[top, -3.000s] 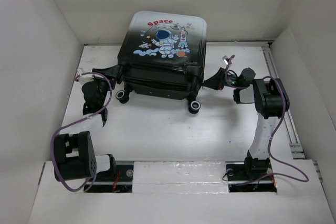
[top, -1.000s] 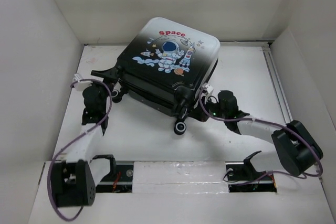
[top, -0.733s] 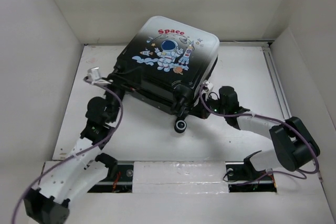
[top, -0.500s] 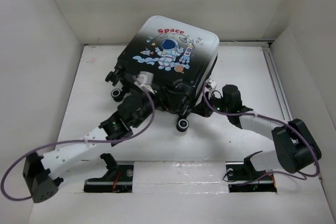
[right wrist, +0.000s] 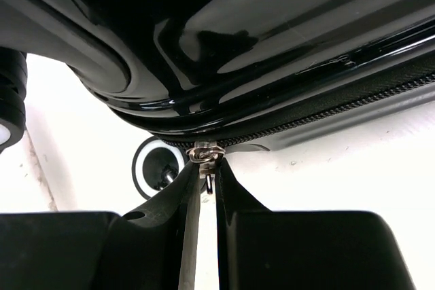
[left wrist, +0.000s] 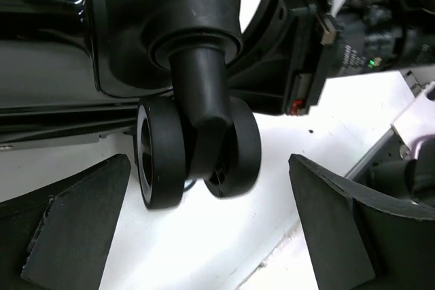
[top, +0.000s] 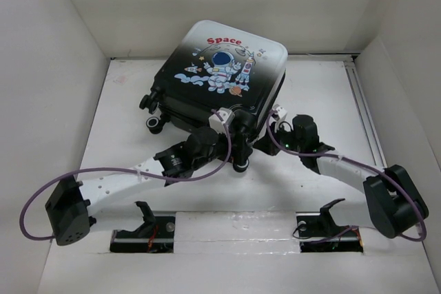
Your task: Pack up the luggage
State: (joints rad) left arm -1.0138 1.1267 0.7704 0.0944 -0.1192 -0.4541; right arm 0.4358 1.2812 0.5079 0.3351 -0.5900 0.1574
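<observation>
Top external view: the black-and-white astronaut suitcase (top: 220, 67) lies print-up and shut toward the far middle of the white table (top: 324, 94), with both arms converging on its near-right corner. The right wrist view shows the right gripper (right wrist: 207, 166) with its fingers drawn narrow, pinching the metal zipper pull (right wrist: 204, 153) just below the glossy shell. The zipper track (right wrist: 326, 115) runs away to the right with its teeth meshed. The left gripper (left wrist: 207, 168) stands wide apart, straddling a twin caster wheel (left wrist: 197, 151) without touching it.

The step in hand appears to be zipping the case closed. How much seam remains past the corner cannot be told. The next move likely calls for drawing the pull along the track and round the corner, while the left arm steadies the case so it does not slide.

The caster stem and the second wheel (right wrist: 158, 166) behind the pull crowd that corner. The two grippers also sit just beside each other, leaving little room to work.
</observation>
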